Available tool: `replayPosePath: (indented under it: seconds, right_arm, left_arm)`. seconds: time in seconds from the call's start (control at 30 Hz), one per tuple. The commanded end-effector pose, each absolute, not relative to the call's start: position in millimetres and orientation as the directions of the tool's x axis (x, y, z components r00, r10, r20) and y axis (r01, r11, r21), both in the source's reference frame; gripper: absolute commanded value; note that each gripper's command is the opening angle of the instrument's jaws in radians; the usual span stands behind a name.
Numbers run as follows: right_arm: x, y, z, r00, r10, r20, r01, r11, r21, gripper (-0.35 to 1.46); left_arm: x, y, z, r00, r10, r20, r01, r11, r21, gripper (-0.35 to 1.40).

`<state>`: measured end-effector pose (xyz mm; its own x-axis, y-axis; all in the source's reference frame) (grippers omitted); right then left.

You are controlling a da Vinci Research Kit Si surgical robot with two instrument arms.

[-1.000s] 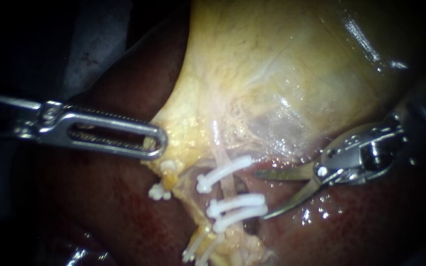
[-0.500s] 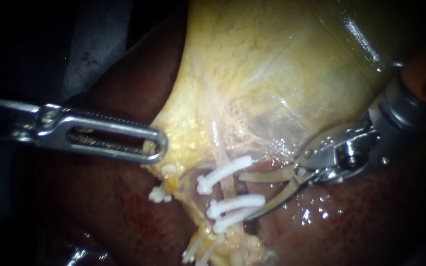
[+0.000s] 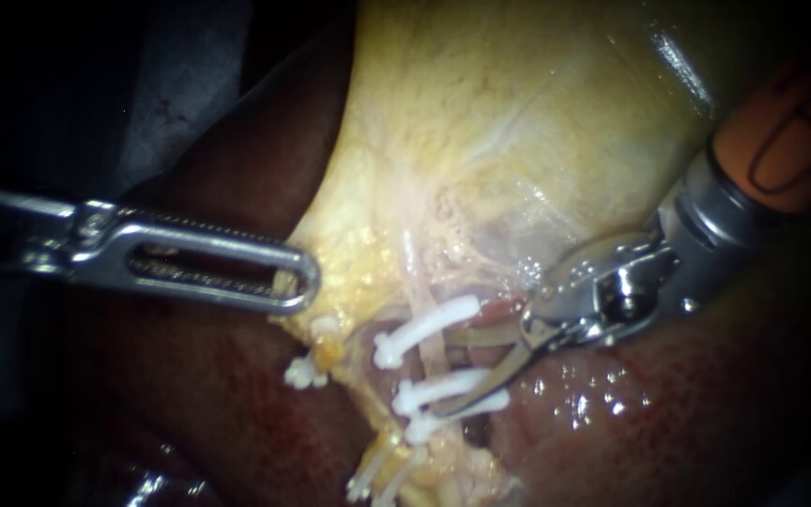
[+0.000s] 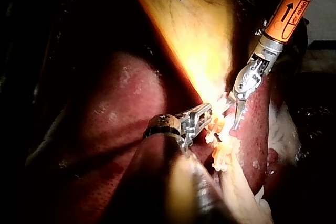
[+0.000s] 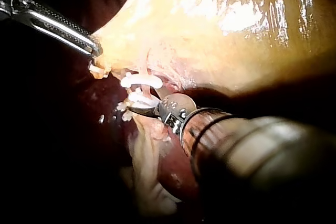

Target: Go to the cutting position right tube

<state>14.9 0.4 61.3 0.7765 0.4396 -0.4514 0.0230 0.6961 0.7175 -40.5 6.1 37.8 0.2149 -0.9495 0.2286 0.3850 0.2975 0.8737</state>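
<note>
Landmark for these notes: the upper clip, a white bar across the right tube. That tube runs down from the gallbladder, passes under the upper clip and reaches a lower pair of clips just below it.

Our right instrument comes in from the right of the upper clip. Its two curved blades are spread apart and grip nothing. One blade reaches in just under the upper clip and the other slants down to the lower pair. The bare stretch of tube lies in the gap between them (whether either blade touches it we cannot tell).

Well left of the upper clip, our left instrument has its long windowed jaws closed on the yellow edge of the gallbladder. Between that grip and the upper clip sits a short clipped stub. Dark red liver lies right of and below the upper clip.
</note>
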Motion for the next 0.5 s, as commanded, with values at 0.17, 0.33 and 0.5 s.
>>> replayPosePath:
  seconds: [0.17, 0.33, 0.5]
  right_arm:
    - [15.8, 0.5, 61.5, 0.77, 0.449, -0.453, 0.023, 0.69, 0.724, 0.96]
    - [16.1, 0.6, 61.6, 0.768, 0.456, -0.449, 0.017, 0.687, 0.727, 0.94]
    - [16.1, 0.8, 61.9, 0.768, 0.465, -0.441, 0.006, 0.683, 0.73, 0.86]
  left_arm:
    - [-40.6, 6.1, 37.7, 0.215, -0.95, 0.228, 0.385, 0.297, 0.874, -0.35]
    - [-40.6, 6.1, 37.7, 0.215, -0.95, 0.228, 0.385, 0.297, 0.874, -0.35]
    - [-40.6, 6.1, 37.7, 0.215, -0.95, 0.228, 0.385, 0.297, 0.874, -0.35]
